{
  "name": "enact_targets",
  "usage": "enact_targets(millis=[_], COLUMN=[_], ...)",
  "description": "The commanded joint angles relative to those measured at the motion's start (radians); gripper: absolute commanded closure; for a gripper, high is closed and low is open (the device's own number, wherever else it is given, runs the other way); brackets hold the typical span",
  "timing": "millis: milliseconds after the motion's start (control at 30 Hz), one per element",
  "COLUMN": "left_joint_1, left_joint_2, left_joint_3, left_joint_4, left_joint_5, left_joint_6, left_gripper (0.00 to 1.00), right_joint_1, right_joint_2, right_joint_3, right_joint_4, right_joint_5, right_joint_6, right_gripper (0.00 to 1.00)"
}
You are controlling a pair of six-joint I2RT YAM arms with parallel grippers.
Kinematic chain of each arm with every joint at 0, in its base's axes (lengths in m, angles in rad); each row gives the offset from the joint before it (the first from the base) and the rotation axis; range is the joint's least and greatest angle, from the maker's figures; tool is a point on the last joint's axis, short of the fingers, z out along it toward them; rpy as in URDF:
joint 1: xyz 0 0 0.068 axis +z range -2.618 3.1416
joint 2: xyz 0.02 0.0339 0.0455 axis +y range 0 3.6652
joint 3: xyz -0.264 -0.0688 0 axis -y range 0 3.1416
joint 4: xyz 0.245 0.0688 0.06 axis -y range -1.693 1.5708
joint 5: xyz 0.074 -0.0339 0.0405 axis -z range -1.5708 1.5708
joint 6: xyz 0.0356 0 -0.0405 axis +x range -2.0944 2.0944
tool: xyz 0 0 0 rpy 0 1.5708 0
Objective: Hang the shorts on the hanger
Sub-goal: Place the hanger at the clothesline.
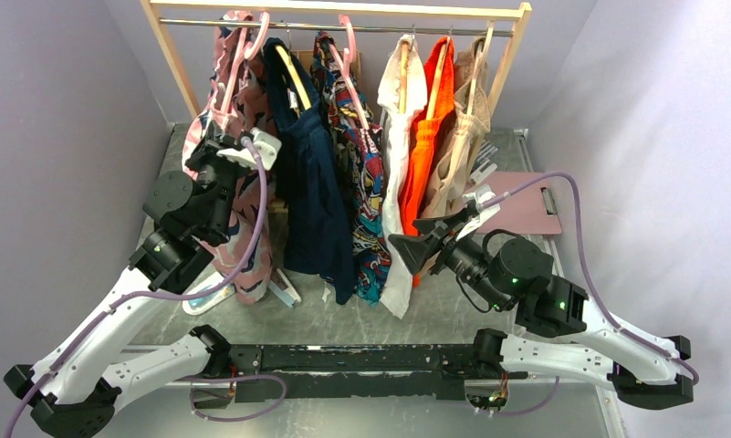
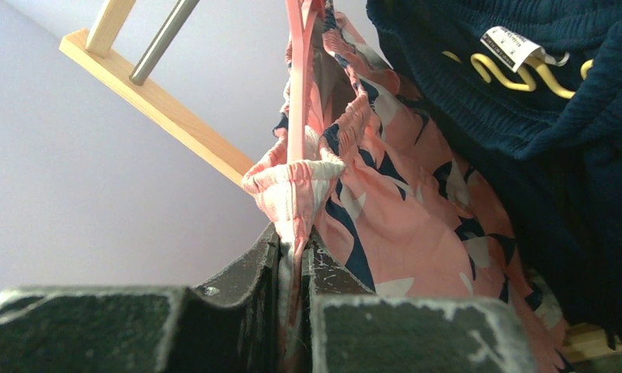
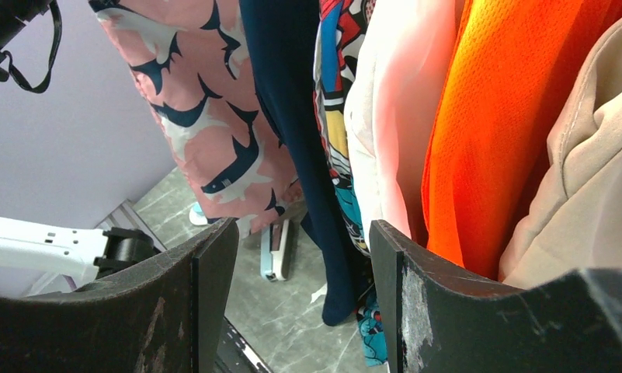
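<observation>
1. Two jaws of the left gripper (image 2: pixel 295 260) are pressed together on a fold of the shorts (image 2: pixel 404 217) at the gathered waistband, directly beneath the hanger (image 2: pixel 296 101).
2. Above that pinch the waistband bunches against the hanger's pink arm, and the rest of the fabric drapes to the gripper's right.
3. Doing this step well likely means raising the waistband slowly over the arm's end, with the fabric taut.
4. Right gripper (image 3: pixel 304 264) stands spread and holds nothing, with the shorts up to its left. It looks free to steady the hanger.

Left gripper (image 2: pixel 296 260) raised, jaws pinched (nearly shut) — right gripper (image 3: pixel 301 233) lower, jaws wide.
</observation>
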Motion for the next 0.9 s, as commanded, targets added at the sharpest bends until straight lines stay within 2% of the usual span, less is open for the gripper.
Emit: enact_targets(millis=[0,367,533,867], left_joint_1=[0.013,0.013,0.013,0.013], left_joint_2=[-0.028,-0.030,-0.023,0.003], left_joint_3=[-0.030,-0.085,-0.084,-0.066], left_joint_4=[0.147,0.325,0.379,0.388], left_joint_5=[-0.008,-0.019,-0.025,0.002], left_joint_6=[0.118,0.370,0.420,0.446], left_gripper=[0.93,0.93,0.93,0.93], right_joint_1=[0.000,0.001,0.000,0.000], right_joint_2=[-0.010,0.007,0.007,0.009], right_joint_3=[-0.004,0.001,0.008,0.023], right_joint_4=[0.006,0.010,-0.002,-0.009], right_joint_5=[0.020,0.022,0.022,0.023], right_joint_6=[-0.028,-0.035,-0.035,-0.038], right_gripper=[0.34,0.34,0.34,0.34])
